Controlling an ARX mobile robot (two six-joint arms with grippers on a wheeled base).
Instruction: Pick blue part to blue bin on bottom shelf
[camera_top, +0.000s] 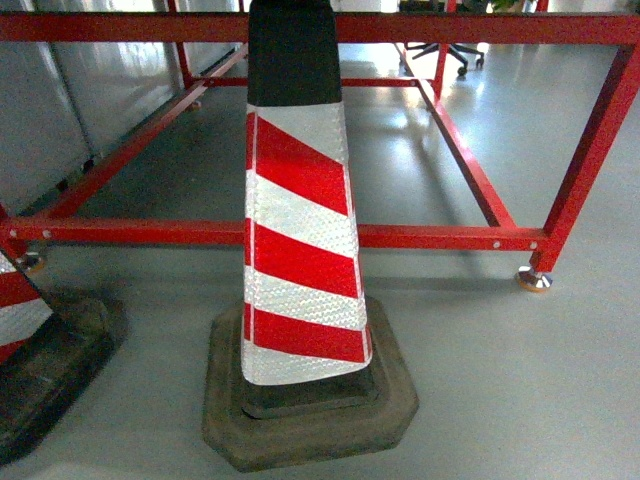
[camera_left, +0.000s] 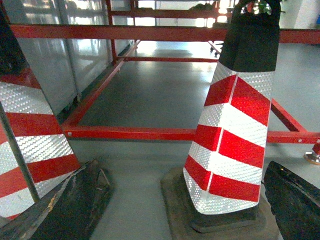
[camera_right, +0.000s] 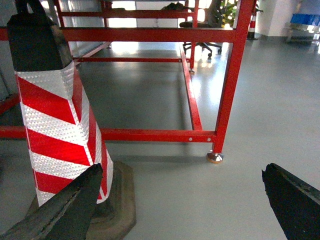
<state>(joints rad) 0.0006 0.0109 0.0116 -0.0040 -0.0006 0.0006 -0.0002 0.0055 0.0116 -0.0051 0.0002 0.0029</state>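
Observation:
The blue part, the blue bin and the bottom shelf are out of view in all three views. My left gripper (camera_left: 181, 166) is open, its dark fingers (camera_left: 75, 205) spread wide over grey floor, with nothing between them. My right gripper (camera_right: 182, 170) is open too, its fingers (camera_right: 290, 197) far apart above bare floor and holding nothing. Neither gripper shows in the head view.
A red-and-white striped traffic cone (camera_top: 300, 230) on a dark rubber base stands right in front, also seen as the cone (camera_left: 232, 130) and the cone (camera_right: 60, 115). A second cone (camera_left: 30, 145) stands at the left. Behind them is a red steel frame (camera_top: 420, 237) with a foot (camera_right: 215, 157). An office chair (camera_top: 445, 50) is far back.

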